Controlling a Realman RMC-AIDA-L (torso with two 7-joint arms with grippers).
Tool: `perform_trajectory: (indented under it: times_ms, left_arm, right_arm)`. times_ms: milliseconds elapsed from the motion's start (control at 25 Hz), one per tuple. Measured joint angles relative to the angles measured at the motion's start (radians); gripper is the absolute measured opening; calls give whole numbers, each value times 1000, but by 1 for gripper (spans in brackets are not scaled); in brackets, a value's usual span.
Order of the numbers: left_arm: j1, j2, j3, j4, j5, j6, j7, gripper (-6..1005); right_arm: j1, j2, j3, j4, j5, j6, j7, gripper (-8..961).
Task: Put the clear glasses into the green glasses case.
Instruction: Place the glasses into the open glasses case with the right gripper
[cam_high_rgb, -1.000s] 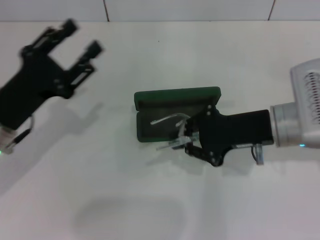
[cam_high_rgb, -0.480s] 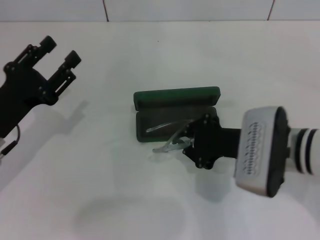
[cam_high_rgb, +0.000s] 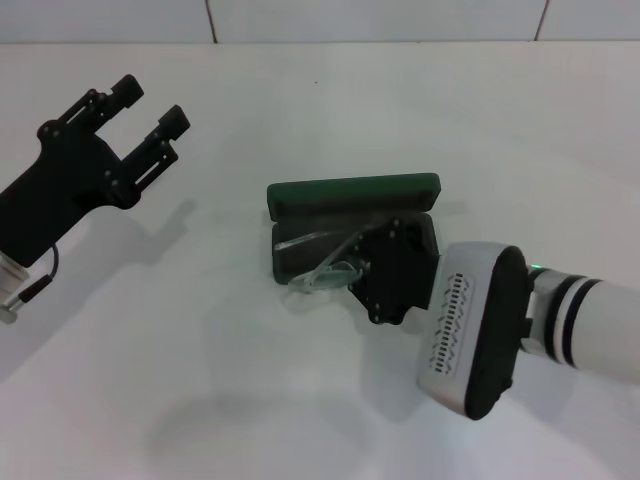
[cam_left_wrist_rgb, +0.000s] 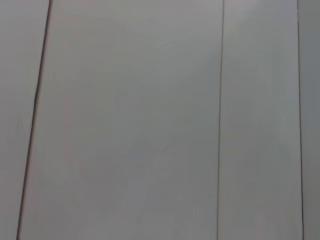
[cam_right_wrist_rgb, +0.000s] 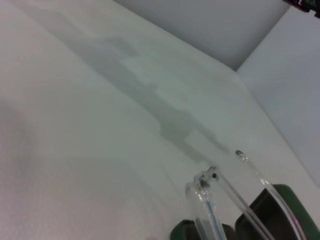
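Right gripper (cam_high_rgb: 352, 272) clamped on the clear glasses (cam_high_rgb: 322, 268), held tilted over the near edge of the open green glasses case (cam_high_rgb: 350, 195) on the white tabletop (cam_high_rgb: 300, 400). Left gripper (cam_high_rgb: 145, 110) open, raised far left, empty. Grey wall panels (cam_left_wrist_rgb: 150, 120) behind.

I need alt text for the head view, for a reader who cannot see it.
The right claw holds the clear glasses tilted over the front edge of the open green glasses case on a white table. The left claw hovers open, far to the left.
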Motion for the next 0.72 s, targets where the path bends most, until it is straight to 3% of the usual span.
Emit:
perform_trajectory:
  times_ms: [440, 720]
  left_arm:
    - [-8, -1, -1, -1, 31, -1, -2, 664]
    - [-10, -3, -1, 0, 48, 1, -4, 663]
  right_arm:
    - [-6, 3, -212, 30, 22, 379, -3, 113]
    - [-7, 4, -274, 50, 70, 508, -13, 113]
